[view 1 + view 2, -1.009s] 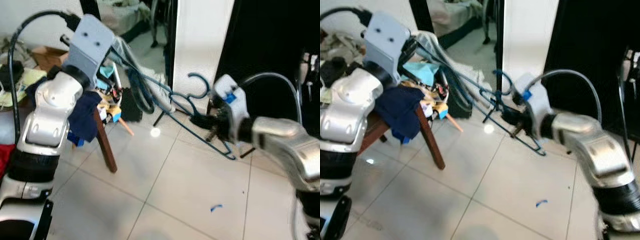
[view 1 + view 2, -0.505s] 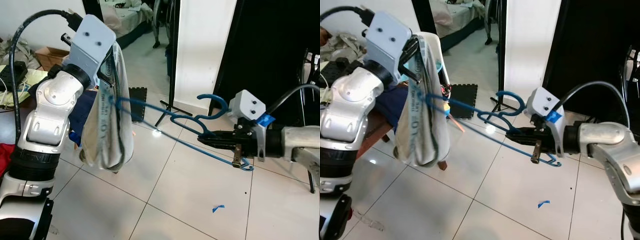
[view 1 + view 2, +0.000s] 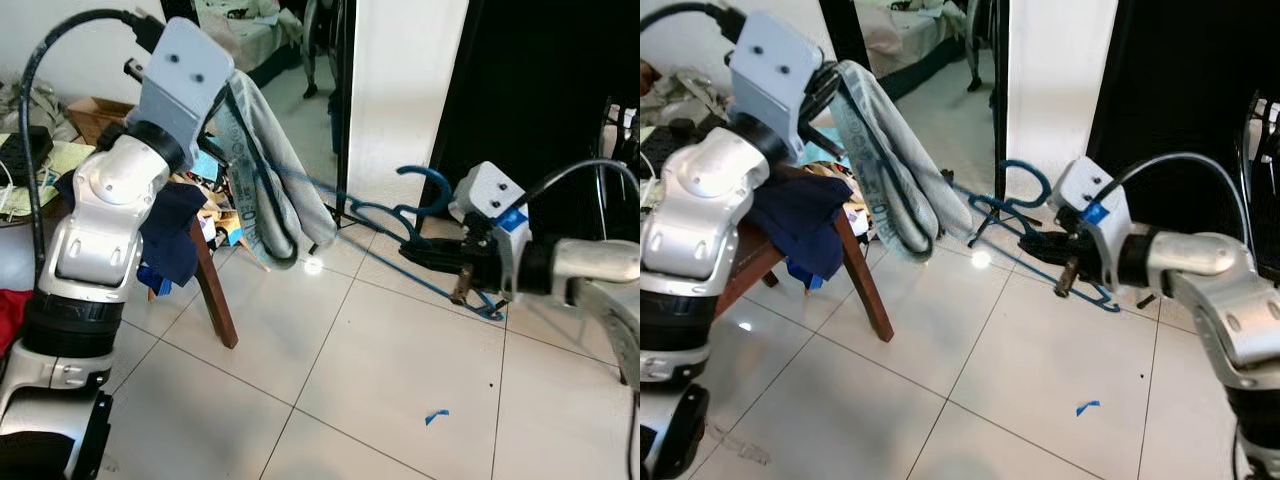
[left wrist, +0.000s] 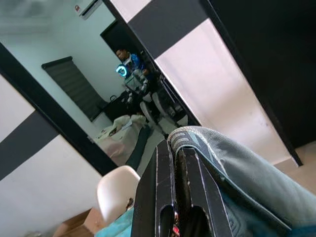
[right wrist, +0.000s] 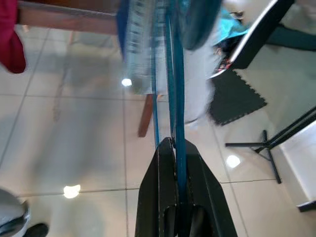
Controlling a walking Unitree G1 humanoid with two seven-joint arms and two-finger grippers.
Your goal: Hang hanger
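- The left arm is raised and bent at the elbow, its wrist housing up high, so the left hand [image 4: 170,197] points forward over the tiled floor [image 3: 330,400].
- Its two black fingers are pressed together on the edge of a grey garment [image 3: 262,175], which drapes down from them.
- The right arm reaches across toward the left, forearm nearly level, the right hand [image 3: 425,256] pointing at the garment.
- Its fingers are closed on the blue hanger [image 3: 415,215], pinching the thin wire near the hook.
- The hanger is held in the air between the two hands: its hook curls up just above the right hand, and its long blue wires run from there into the hanging garment.
- Behind the garment stands a wooden chair [image 3: 213,290] heaped with dark blue cloth [image 3: 170,235].
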